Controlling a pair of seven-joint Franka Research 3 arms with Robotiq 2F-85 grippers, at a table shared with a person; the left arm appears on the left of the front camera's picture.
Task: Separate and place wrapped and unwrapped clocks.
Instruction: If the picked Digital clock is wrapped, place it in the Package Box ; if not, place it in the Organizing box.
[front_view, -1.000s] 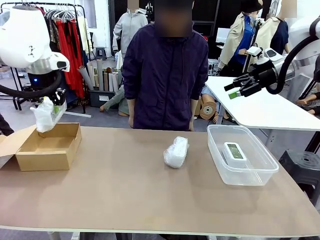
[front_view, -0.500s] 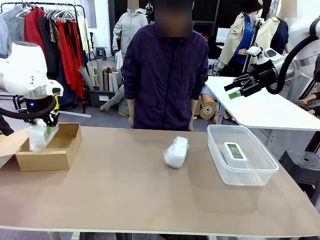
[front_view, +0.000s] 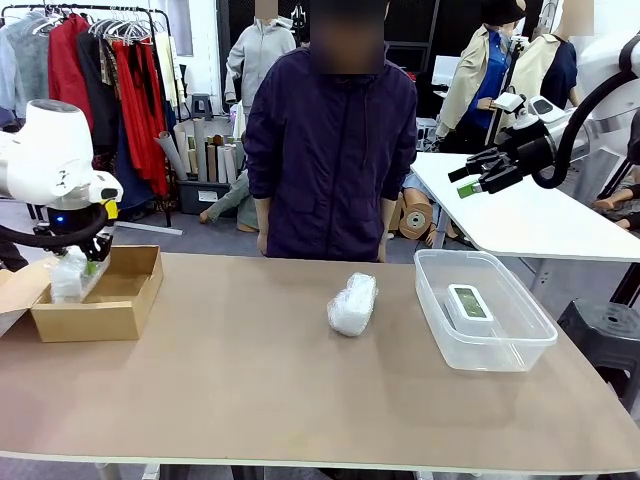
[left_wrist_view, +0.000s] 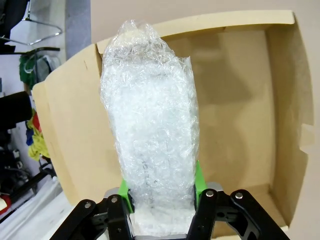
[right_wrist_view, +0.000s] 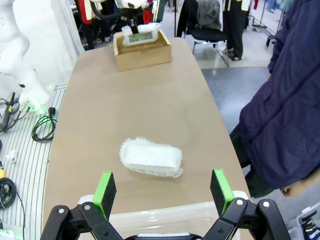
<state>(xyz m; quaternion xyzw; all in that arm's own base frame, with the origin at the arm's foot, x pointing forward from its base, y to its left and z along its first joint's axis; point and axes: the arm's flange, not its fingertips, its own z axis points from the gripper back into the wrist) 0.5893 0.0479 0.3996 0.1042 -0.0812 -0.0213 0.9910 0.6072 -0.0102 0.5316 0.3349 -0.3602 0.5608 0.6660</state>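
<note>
Currently we are pinching one bubble-wrapped clock (left_wrist_view: 150, 115) between the green pads (left_wrist_view: 199, 176) of our left end effector (left_wrist_view: 161, 186). We are gripping its near end, so its long axis is running roughly level, crosswise to the fingers, over the open cardboard box (left_wrist_view: 240, 100) at the left end of the counter (front_view: 250, 400). Whether its far end is touching the box we cannot tell. Our left arm is leaning over the box, so letting go looks like the coming move. Our right end effector (front_view: 475, 178) is hanging spread and empty, high at the right, well apart from the second wrapped clock (front_view: 352, 303) lying mid-counter. The bare clock (front_view: 469, 302) is resting in the clear tub (front_view: 500, 350).
</note>
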